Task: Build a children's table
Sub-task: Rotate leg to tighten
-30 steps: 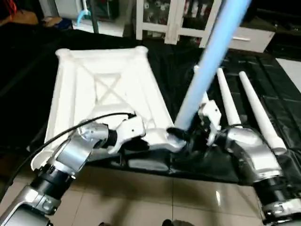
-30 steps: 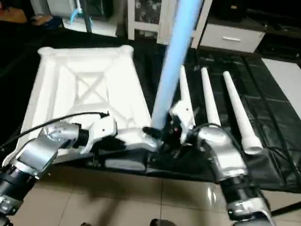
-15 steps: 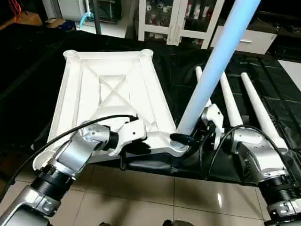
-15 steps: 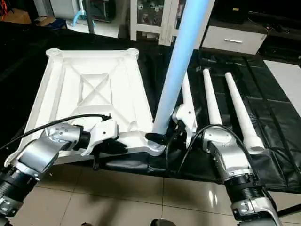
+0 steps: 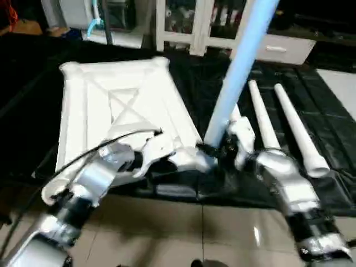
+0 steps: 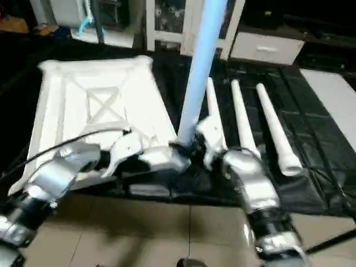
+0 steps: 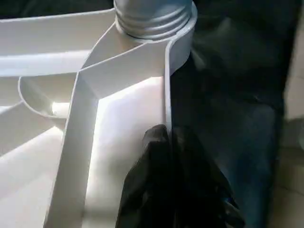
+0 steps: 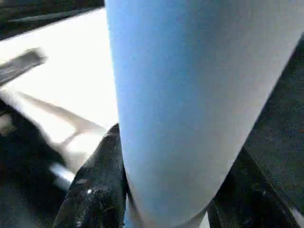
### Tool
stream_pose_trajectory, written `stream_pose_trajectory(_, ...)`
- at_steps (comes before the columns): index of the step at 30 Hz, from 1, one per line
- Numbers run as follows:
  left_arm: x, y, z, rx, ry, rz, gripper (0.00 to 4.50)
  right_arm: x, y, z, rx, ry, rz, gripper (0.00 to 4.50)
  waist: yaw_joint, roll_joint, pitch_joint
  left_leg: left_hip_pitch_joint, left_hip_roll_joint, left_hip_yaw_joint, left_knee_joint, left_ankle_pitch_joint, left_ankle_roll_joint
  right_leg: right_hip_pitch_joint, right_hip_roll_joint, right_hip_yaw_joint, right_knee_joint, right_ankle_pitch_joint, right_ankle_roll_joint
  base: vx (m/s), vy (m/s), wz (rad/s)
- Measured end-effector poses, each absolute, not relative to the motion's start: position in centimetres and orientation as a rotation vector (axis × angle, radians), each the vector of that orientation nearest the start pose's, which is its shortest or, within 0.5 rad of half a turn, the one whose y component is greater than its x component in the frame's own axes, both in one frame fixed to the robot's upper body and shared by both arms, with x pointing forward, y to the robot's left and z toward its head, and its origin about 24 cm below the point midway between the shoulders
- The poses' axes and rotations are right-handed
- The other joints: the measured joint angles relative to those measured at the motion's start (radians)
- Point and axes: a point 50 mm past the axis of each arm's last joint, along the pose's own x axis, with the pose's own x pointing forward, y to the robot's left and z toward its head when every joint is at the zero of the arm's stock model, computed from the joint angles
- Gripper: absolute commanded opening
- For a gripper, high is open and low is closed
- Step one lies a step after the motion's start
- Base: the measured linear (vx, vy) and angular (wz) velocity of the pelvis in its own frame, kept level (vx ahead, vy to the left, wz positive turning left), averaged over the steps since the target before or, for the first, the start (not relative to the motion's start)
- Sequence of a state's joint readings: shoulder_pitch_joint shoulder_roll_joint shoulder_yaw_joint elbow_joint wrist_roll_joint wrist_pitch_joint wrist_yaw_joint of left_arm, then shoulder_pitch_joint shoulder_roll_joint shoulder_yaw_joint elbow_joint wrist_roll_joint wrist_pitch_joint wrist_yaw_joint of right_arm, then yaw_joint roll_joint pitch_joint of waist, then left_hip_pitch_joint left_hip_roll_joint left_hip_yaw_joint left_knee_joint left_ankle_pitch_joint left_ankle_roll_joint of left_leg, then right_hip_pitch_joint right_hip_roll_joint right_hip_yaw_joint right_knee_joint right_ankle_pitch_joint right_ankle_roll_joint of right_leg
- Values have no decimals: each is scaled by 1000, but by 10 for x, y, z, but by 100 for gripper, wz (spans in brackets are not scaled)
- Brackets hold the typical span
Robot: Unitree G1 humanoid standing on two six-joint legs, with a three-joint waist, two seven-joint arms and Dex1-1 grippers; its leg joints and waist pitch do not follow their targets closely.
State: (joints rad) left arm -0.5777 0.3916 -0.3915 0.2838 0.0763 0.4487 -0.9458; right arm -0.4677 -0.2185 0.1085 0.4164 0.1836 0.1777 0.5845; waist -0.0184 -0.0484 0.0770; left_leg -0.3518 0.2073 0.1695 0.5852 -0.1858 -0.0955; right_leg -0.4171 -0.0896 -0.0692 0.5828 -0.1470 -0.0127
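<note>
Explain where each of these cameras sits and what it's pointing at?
Left and right eye views: on the head, looking down at the table top, standing leg and three loose legs over both silver forearms.
Left wrist view: left gripper pinching the top's rim by the leg's threaded end.
Right wrist view: right gripper around that leg.
Shared: the standing leg.

black sheet spread over a table, creased, seams/folds showing on the far right part. nearest edge of it ends above beige glossy floor tiles w/ grout lines & a light glare spot. bg: white glass-door cabinet behind the sheet, small items inside too blurry to id. beside it, to the right, a low white drawer unit w/ a slim handle. far left bg: light blue curved object next to a dark upright post, & sth orange at the top left corner, can't tell what. pale floor patch far right.
</note>
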Motion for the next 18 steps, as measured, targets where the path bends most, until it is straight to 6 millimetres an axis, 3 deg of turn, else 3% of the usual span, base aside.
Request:
stream_pose_trajectory(4, 330, 98, 68, 502, 512, -972, 0, 344, -99, 59, 8, 188, 347, 188, -14, 3, 2, 1, -1, -6, 3, 0, 0, -1, 0, -5, -10, 0, 0, 0, 0, 0)
stream_pose_trajectory(6, 336, 92, 70, 498, 518, -927, 0, 352, -86, 60, -1, 185, 215, 188, -30, 7, 4, -1, -1, -14, 6, 0, 0, 1, -2, -19, -20, 0, 0, 0, 0, 0)
stream_pose_trajectory(8, 337, 92, 70, 500, 517, -911, 0, 353, -81, 60, -2, 172, 190, 188, -34, 17, 9, -2, 0, -30, 4, 0, 0, 12, -3, -42, -43, 0, 0, 0, 0, 0)
stream_pose_trajectory(10, 338, 93, 70, 502, 520, -905, 0, 355, -79, 60, 4, 164, 187, 188, -39, 21, 11, -1, 1, -35, 2, -1, 0, 19, -4, -53, -55, 0, 0, 0, 0, 0)
stream_pose_trajectory(13, 339, 94, 70, 504, 521, -904, 0, 354, -80, 60, 25, 151, 204, 188, -44, 21, 12, -1, 0, -35, 2, -1, 0, 20, -5, -53, -57, 0, 0, 0, 0, 0)
stream_pose_trajectory(14, 339, 95, 70, 504, 522, -904, 0, 354, -80, 60, 29, 146, 214, 243, -44, 22, 12, -1, 0, -35, 1, -1, 0, 20, -5, -53, -57, 0, 0, 0, 0, 0)
stream_pose_trajectory(18, 341, 98, 72, 509, 512, -898, 0, 348, -82, 53, 54, 140, 244, 277, -45, 25, 14, -4, 0, -35, 1, -1, 0, 16, -5, -52, -56, 0, 0, 0, 0, 0)
